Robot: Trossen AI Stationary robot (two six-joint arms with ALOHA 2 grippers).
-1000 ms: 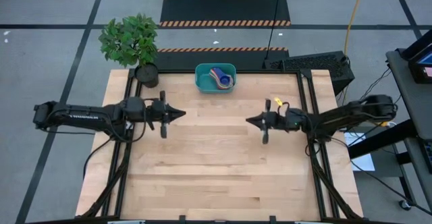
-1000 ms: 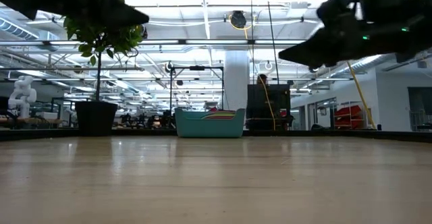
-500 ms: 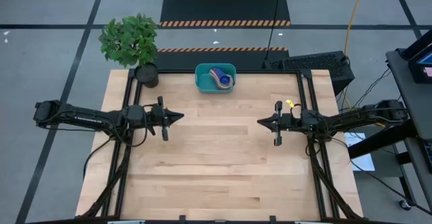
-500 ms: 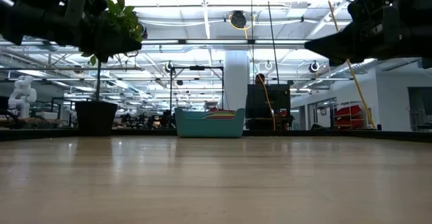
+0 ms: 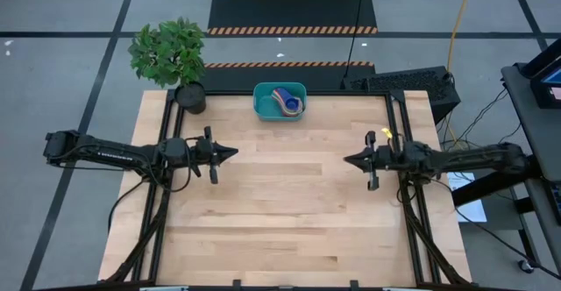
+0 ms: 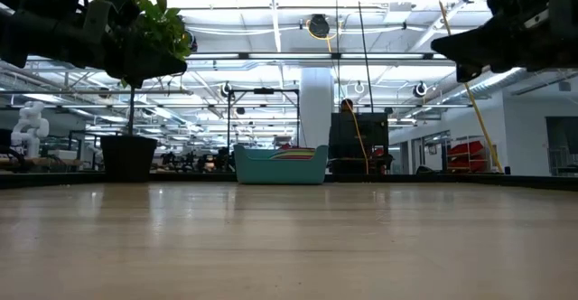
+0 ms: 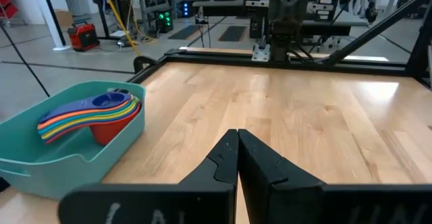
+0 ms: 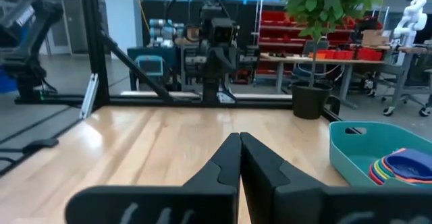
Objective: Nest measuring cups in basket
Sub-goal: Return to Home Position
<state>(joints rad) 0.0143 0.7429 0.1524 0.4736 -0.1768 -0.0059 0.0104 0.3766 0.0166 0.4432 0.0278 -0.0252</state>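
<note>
The teal basket (image 5: 280, 101) stands at the table's far edge, midway across, and shows too as the basket (image 7: 61, 140) and the basket (image 8: 380, 153). The measuring cups (image 5: 287, 102) lie nested inside it, their coloured handles fanned out, as the cups (image 7: 91, 110) show. My left gripper (image 5: 233, 152) hovers shut over the table's left half, pointing right. My right gripper (image 5: 347, 160) hovers shut over the right half, pointing left. Both are above the wood and hold nothing.
A black plant pot (image 5: 190, 97) with a leafy plant (image 5: 168, 50) stands at the far left corner, beside the basket. Black frame rails (image 5: 399, 142) run along the table's left and right sides. Bare wood (image 5: 280, 195) lies between the two grippers.
My right gripper has drawn back toward the table's right edge, staying shut. My left gripper has moved down slightly. The basket and cups have stayed where they were.
</note>
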